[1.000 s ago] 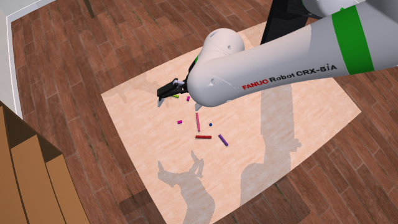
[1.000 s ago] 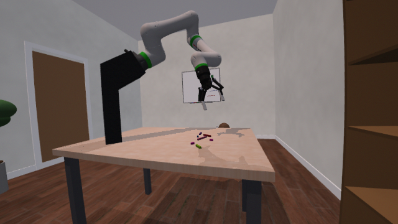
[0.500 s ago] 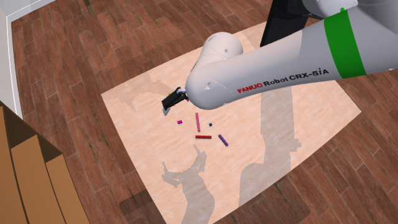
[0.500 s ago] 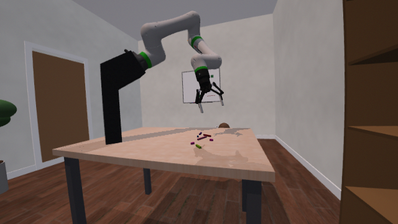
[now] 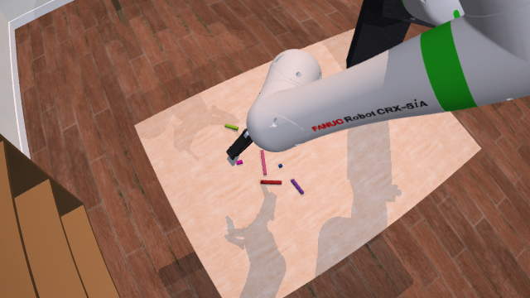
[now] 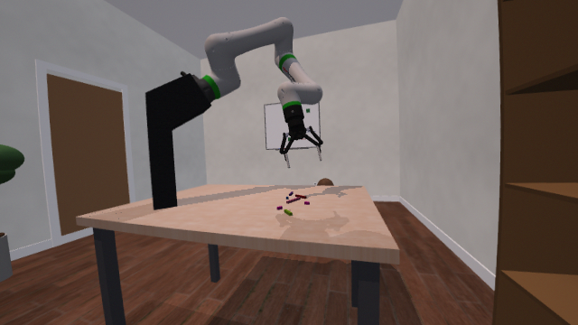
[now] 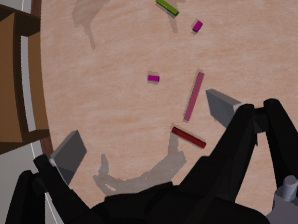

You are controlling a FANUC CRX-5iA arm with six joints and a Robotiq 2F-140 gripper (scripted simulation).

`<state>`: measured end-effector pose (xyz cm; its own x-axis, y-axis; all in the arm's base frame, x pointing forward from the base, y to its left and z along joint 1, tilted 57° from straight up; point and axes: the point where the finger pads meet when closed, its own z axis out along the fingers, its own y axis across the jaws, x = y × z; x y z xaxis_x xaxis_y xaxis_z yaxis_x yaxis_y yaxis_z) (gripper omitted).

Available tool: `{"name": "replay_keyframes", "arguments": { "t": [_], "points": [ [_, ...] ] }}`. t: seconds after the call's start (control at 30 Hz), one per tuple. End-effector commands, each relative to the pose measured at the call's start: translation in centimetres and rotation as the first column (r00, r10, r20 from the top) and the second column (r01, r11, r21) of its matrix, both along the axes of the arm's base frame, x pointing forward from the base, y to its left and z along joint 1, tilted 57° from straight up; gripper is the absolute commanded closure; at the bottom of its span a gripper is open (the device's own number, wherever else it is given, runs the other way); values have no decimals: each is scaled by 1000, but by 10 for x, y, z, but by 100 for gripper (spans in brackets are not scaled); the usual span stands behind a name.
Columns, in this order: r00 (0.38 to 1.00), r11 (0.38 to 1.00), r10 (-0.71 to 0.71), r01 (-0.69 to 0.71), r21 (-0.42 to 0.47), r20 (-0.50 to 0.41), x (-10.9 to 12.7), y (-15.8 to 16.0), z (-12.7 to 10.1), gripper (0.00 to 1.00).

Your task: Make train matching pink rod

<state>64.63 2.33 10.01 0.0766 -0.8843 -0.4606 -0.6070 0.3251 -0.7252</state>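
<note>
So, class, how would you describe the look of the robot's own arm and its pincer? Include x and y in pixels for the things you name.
The arm (image 5: 356,91) (image 6: 253,41) is pale grey-white, with smooth rounded joints, green bands and red and black lettering reading "FANUC Robot CRX-5iA". The pincer (image 6: 304,159) (image 7: 143,122) is black, with two angular, linked fingers ending in flat grey pads (image 7: 70,156).

Since the earlier frames, we've shifted the arm (image 5: 356,91) (image 6: 253,41) slightly and lowered the gripper (image 5: 239,144) (image 6: 304,162) (image 7: 143,122), also turning it. From the top, its visible finger has left the lime rod (image 5: 231,127) (image 6: 288,212) (image 7: 167,7), uncovering it, and now sits by the nearer magenta rod (image 5: 239,162) (image 6: 307,203) (image 7: 153,78). The gripper's shadow (image 5: 248,232) shifted too.
</note>
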Motion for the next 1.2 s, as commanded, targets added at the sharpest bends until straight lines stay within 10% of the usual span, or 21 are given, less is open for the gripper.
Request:
{"name": "replay_keyframes", "arguments": {
  "t": [0.0,0.6,1.17],
  "points": [
    [992,988,113,-106,-110,56,1,14,-8,0],
    [938,899,333,-283,-335,100,0,41,-23,0],
    [771,641,629,-443,-626,99,-4,80,-45,0]
  ]
}}
